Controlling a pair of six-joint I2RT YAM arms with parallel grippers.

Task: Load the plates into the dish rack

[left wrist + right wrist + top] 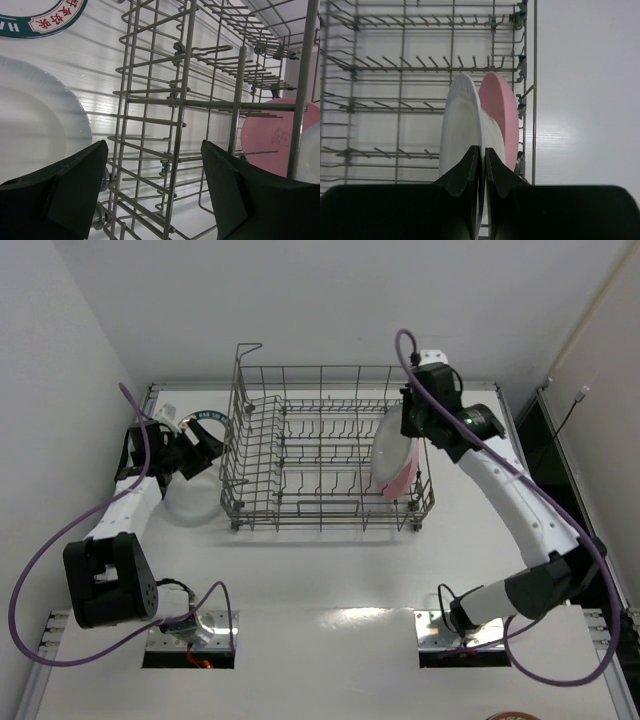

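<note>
Two are standing at the dish rack's (320, 445) right end: the right gripper (482, 150) is pinching the white plate (460, 117), just beside the pink plate (501, 110). Near the table's (330, 580) far-left corner, the left gripper (152, 147) is hanging spread by the pale plate (35, 117) and the lettered plate (45, 21).
</note>
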